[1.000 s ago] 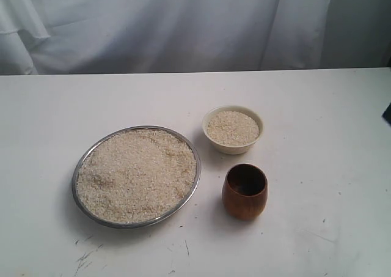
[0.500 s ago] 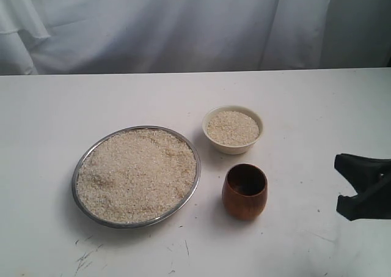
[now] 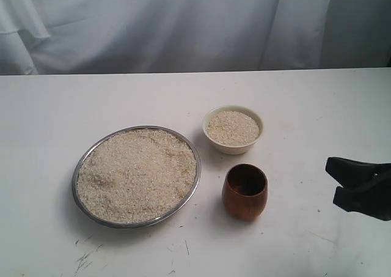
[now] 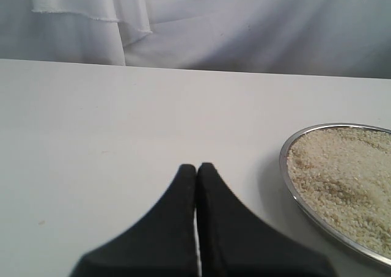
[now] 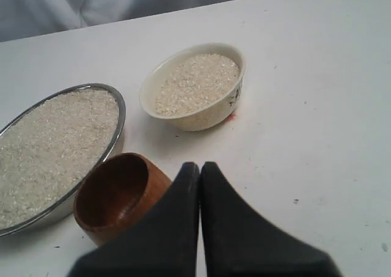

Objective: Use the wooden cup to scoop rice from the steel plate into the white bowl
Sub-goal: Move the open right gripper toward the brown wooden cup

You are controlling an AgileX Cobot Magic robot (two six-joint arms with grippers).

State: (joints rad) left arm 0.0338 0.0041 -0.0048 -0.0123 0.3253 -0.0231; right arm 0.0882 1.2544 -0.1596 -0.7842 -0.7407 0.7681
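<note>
Cup: wooden cup (image 3: 244, 191) upright, mouth up, long axis vertical; on table (image 3: 305, 93) just right of steel plate (image 3: 74, 179), in front of white bowl (image 3: 233, 129), touching neither.
Rice: rice (image 3: 137, 174) heaped across plate; more in bowl.
Right arm: right gripper (image 5: 197, 167) low at table's right edge, tips toward cup, jaws clenched, empty.
Left arm: left gripper (image 4: 196, 167) clenched, empty, near plate's rim.
Views: left gripper seen only from its wrist; exterior catches right arm alone.

Exterior view: the gripper behind the right fingers (image 3: 357, 170) is cut off at the frame edge. Left wrist view: the steel plate (image 4: 285, 167) is cropped at one edge. Right wrist view: these fingers hide part of the wooden cup (image 5: 116, 194).
</note>
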